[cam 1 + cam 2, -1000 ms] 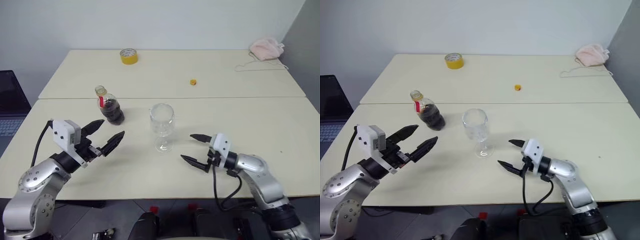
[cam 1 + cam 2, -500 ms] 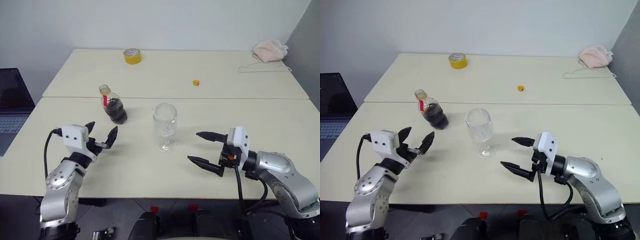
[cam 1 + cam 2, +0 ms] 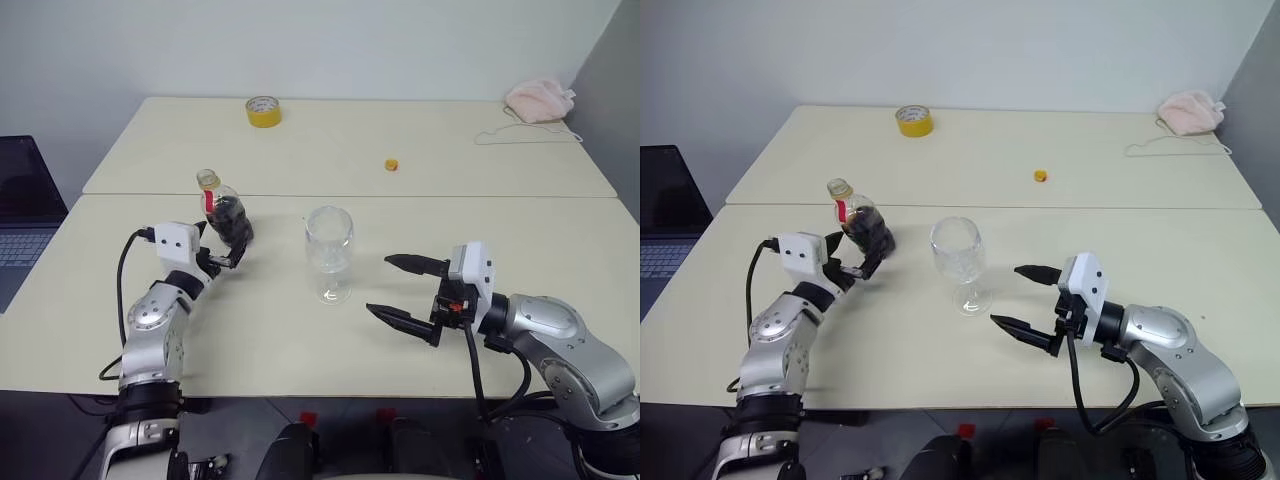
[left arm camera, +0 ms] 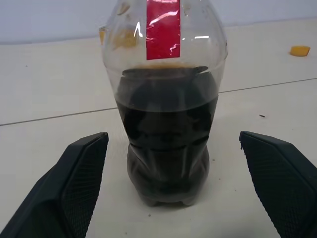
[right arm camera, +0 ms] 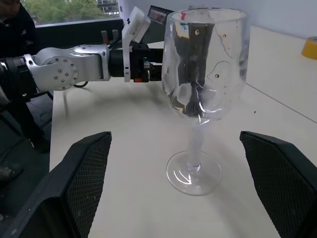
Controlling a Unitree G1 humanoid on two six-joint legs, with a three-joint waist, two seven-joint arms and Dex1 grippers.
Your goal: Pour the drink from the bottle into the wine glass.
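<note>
— Gripper on the left arm, the left gripper [image 3: 222, 257], is standing with its jaws spread wide on either side of the small squat clear plastic bottle [image 3: 226, 213], which is sitting upright on the pale cream surface [image 3: 300, 340]. In the left wrist view the two black fingers [image 4: 74, 183] are flanking the bottle's rounded body with bare surface showing on both sides, so nothing is being gripped.

— So which step is this looking like?

— I'm reading it as the reach for the bottle, with the grasp not yet made. The dark brown, nearly black drink [image 4: 166, 129] is filling the lower body up to just under the red neck label. The neck top is looking open and pale, and a small yellow cap-like piece [image 3: 391, 165] is lying well apart on the far half of the surface; whether it is the bottle's cap I cannot tell.

— And the glass?

— The clear stemmed wine glass [image 3: 329, 252] is standing upright and empty near the bottle, between the two arms. The right gripper [image 3: 402, 291] is hovering beside it with its jaws wide apart too, holding nothing; its wrist view is facing the bowl and stem.

— What is the next move calling for?

— Closing the left gripper squarely on the bottle's body, I'd judge, low enough to be firm without squeezing liquid out. Then lifting and tipping the neck over the glass rim, perhaps while the right gripper is steadying the stem.
</note>
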